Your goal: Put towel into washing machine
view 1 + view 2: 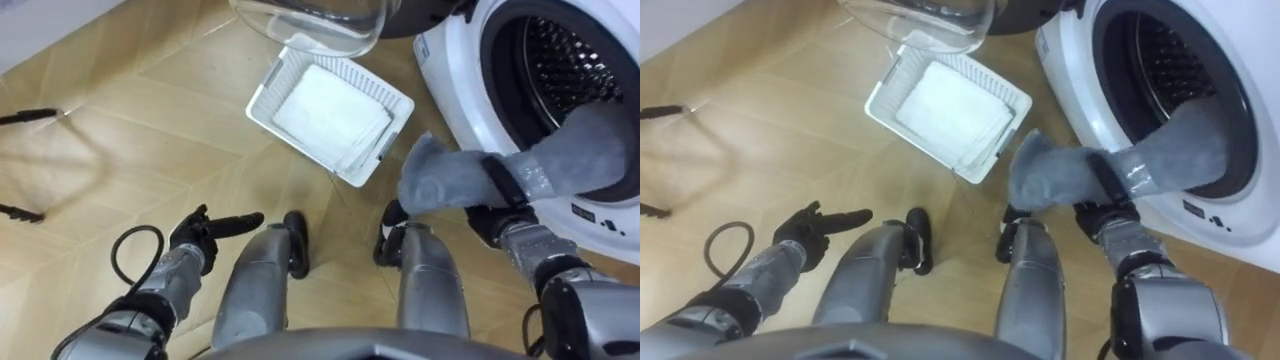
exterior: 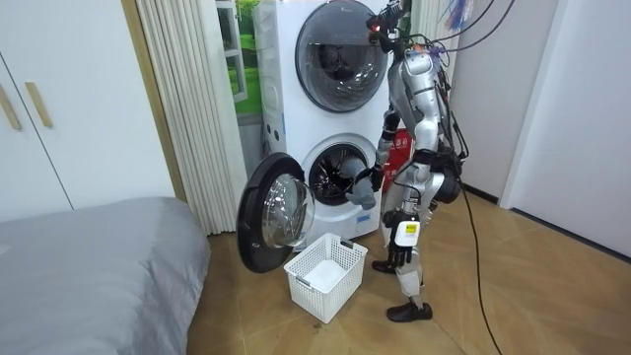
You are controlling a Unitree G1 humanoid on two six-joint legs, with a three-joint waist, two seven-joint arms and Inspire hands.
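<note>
Step in hand: loading. The robot stands at the lower washing machine (image 1: 462, 95), its door (image 1: 310, 25) swung open. The right hand (image 1: 507, 186) is clenched round the middle of the grey towel (image 1: 430, 182). One end lies over the opening's lip and into the drum; the other bunches outside, above the floor. The left hand (image 1: 200, 235) hangs low at the side, fingers slack, holding nothing.

Next move, as judged: carry the right hand deeper through the opening so the loose end clears the lip, then let go.

Hard to read: how far the towel reaches inside, since the view's edge cuts it off. Also unclear is whether the white in the basket (image 1: 265, 82) is cloth or bare bottom.
</note>
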